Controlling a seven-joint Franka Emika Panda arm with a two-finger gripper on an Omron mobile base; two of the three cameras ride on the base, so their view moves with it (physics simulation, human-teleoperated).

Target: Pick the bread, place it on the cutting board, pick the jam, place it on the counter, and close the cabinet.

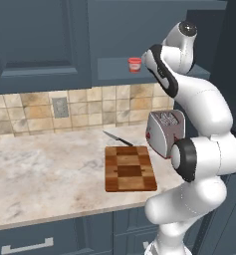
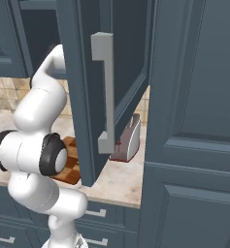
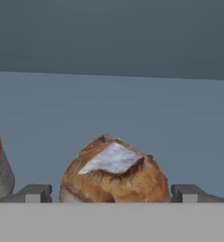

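While the arm reaches up into the open cabinet (image 1: 154,69) in the left base view, the jam (image 1: 135,64) stands on its shelf; the cutting board (image 1: 130,168) lies bare on the counter (image 1: 45,174), near a toaster (image 1: 164,132).

Right base view: cabinet door (image 2: 106,87) hangs open.

Hand view: claw (image 3: 111,193) spread wide, holding nothing; fingertips (image 3: 35,193) flank the bread (image 3: 114,172), a brown crusty lump with a pale patch. Jam at left edge.
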